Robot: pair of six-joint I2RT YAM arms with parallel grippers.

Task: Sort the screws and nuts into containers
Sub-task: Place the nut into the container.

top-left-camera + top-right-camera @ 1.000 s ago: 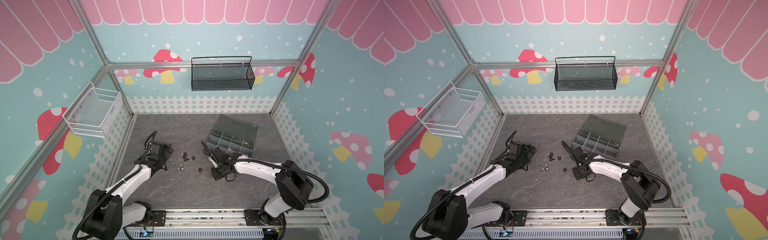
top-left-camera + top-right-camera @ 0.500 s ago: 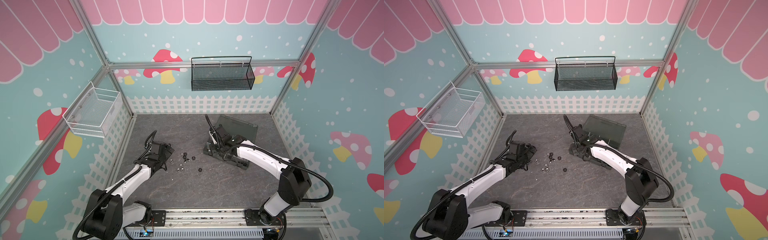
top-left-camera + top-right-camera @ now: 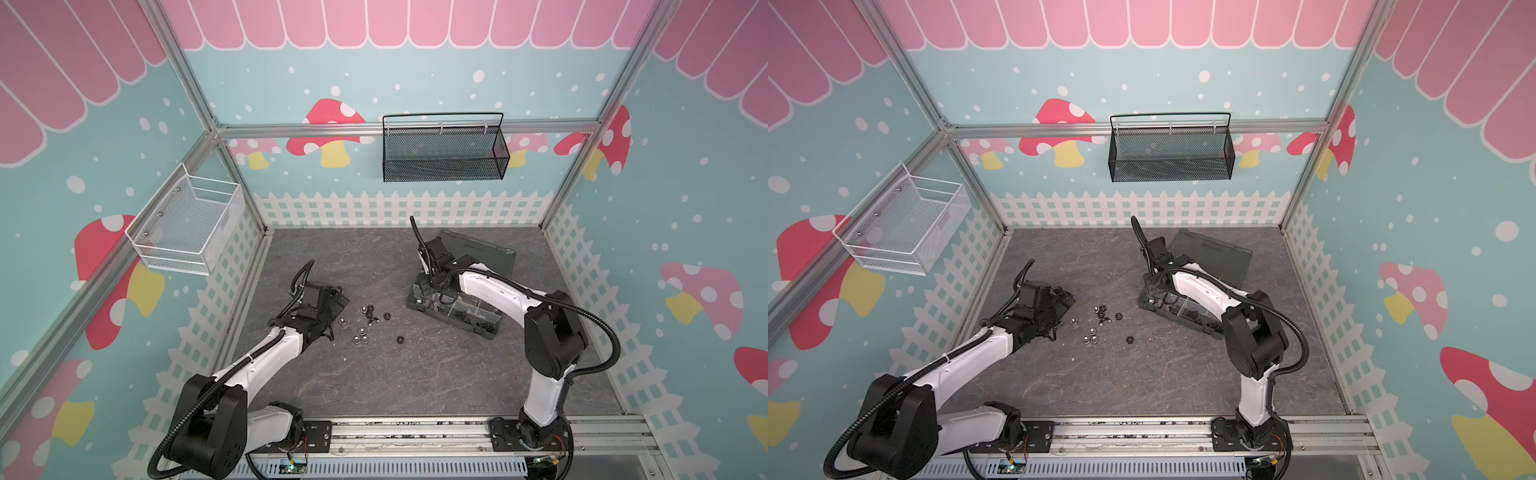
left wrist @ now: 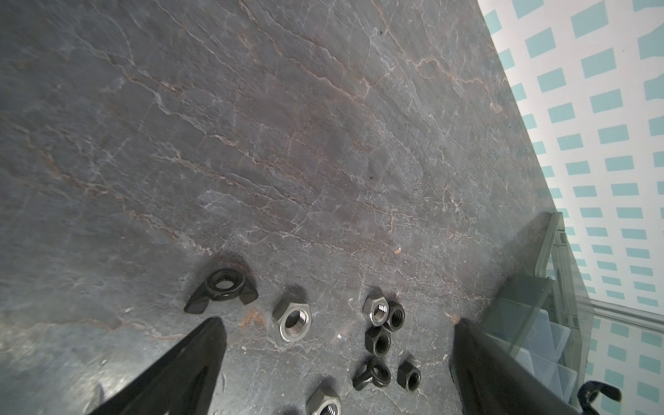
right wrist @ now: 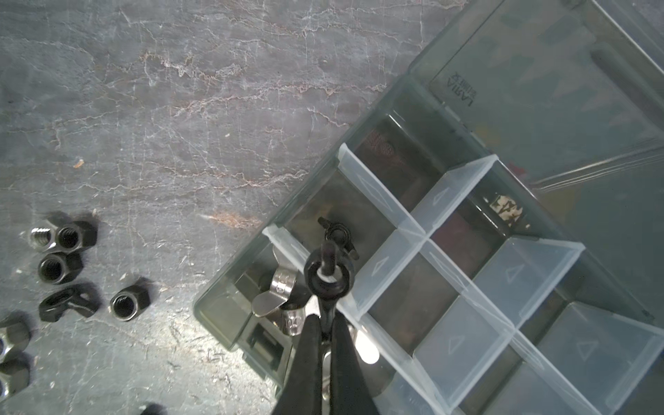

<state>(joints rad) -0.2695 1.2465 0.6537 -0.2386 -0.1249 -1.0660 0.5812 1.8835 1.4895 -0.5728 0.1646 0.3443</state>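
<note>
At the left side of the desk [image 3: 415, 386], your left tool [image 4: 339, 325] hangs wide open and empty just over the loose nuts [image 4: 291, 321], which lie scattered between it and the box [image 3: 455, 321]. Leave it parked; the step in hand belongs to the other arm.

A little farther in, your right tool [image 5: 325, 323] is clenched on a black winged piece [image 5: 328, 278], held above the corner cells of the box. Beneath it a second black winged piece [image 5: 337, 235] seems to lie in a cell [image 5: 345, 204]. The neighbouring corner cell holds silver winged ones [image 5: 278, 287], so I judge the black one's cell to be your target.

The held piece hangs close to the pale divider [image 5: 284, 244] between those two cells. Shift it towards the middle of the target cell before letting go, and come down low so it cannot bounce out. Then part the tips fully and lift straight up without brushing the walls.

Beyond, the lid [image 3: 486, 253] lies open, clear of your path.
</note>
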